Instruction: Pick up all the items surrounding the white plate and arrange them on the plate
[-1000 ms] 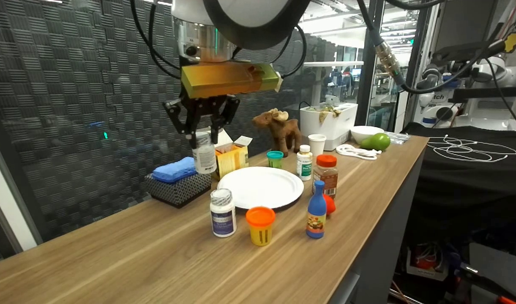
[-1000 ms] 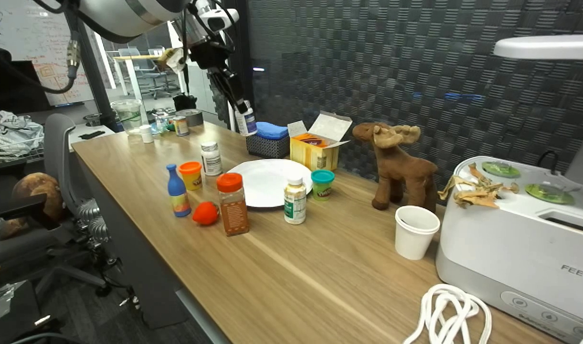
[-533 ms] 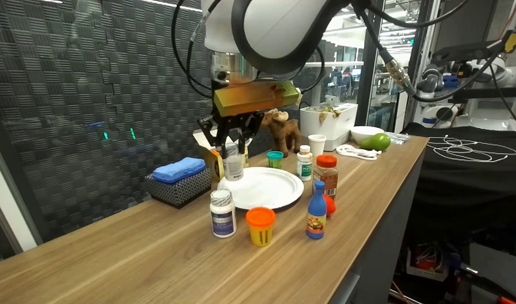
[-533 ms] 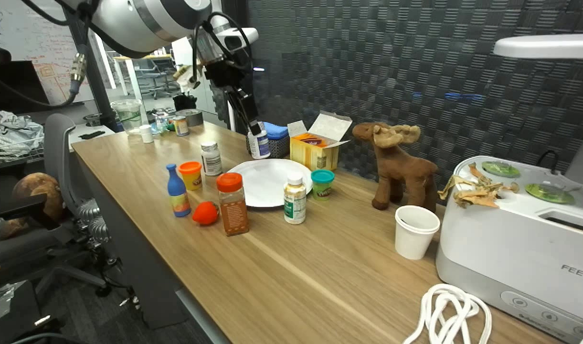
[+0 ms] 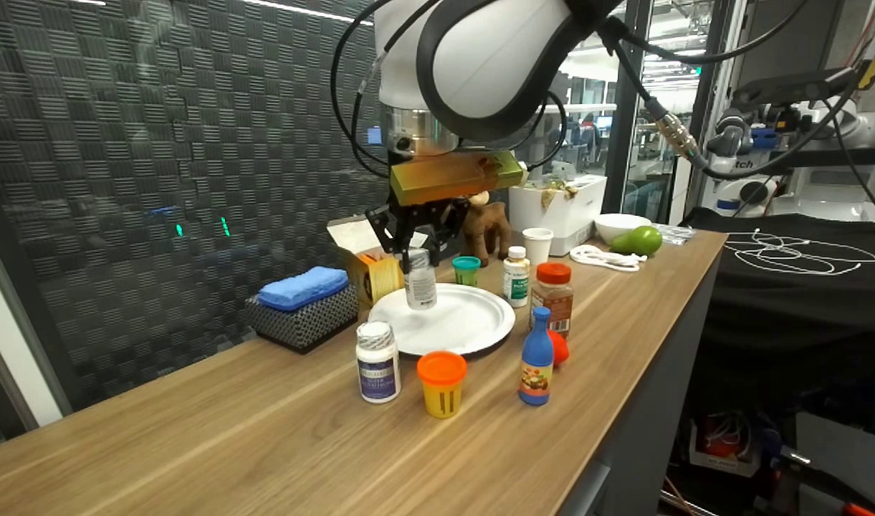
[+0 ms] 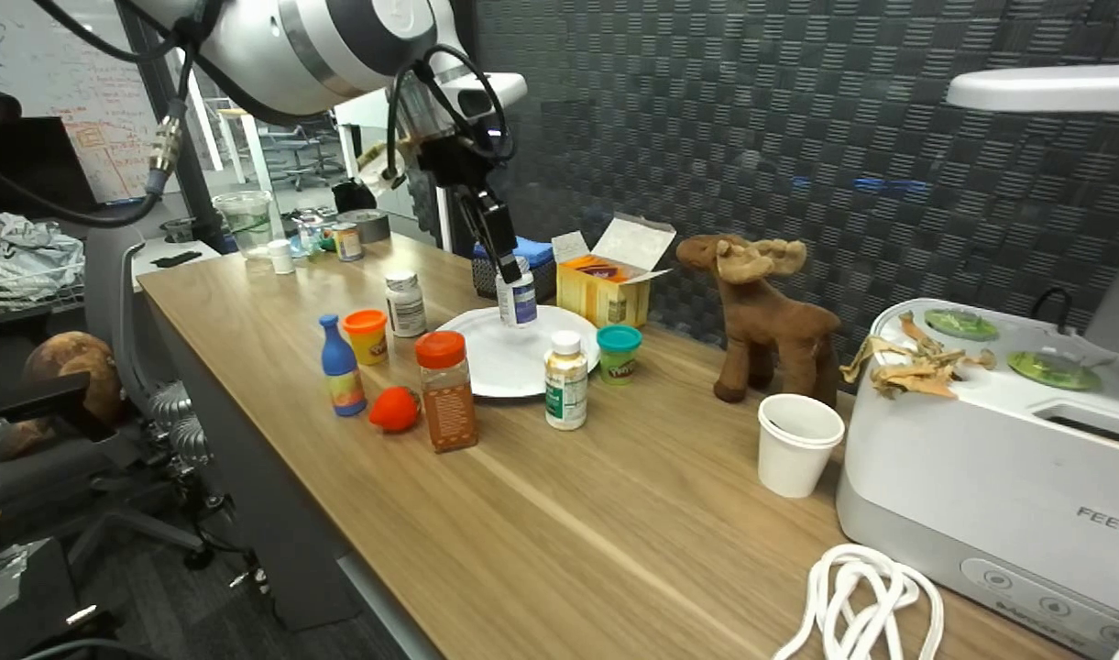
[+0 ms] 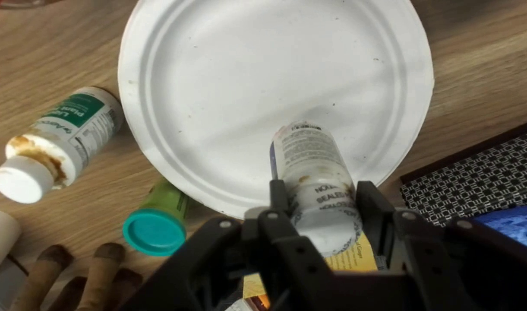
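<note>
Your fingers (image 7: 370, 198) stand partly apart, gripping a white bottle (image 7: 317, 172) (its clear band reads "SEALED"). You have it nearly upright over the round white plate (image 7: 246, 77), ridged at the rim, dotted with dark specks, and lying nearer the wall-side edge of the table (image 5: 236, 430) than the open edge. Beside the plate, a green-labelled bottle (image 7: 71, 138) reads "Plant".
</note>
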Motion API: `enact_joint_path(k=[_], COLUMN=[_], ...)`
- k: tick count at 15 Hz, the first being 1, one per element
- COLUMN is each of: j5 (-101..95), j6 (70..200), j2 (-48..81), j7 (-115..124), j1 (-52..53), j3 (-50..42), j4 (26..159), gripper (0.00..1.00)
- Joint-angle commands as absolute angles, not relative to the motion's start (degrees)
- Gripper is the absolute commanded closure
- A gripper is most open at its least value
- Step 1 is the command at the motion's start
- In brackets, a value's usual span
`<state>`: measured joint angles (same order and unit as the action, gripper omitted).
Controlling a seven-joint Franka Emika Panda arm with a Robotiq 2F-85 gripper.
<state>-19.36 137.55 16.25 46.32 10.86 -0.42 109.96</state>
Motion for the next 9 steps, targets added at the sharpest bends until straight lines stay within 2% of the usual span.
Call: enact_joint_path(k=[1,9], j5=[-15.64,-14.09], j6=[139.59,142.73], j2=[17.12,20.15], j7=[46.14,48.1], j1=[9.95,10.51], j3=[-0.42,-2.01], j4=[109.89,108.58], gripper=[0.81,0.81])
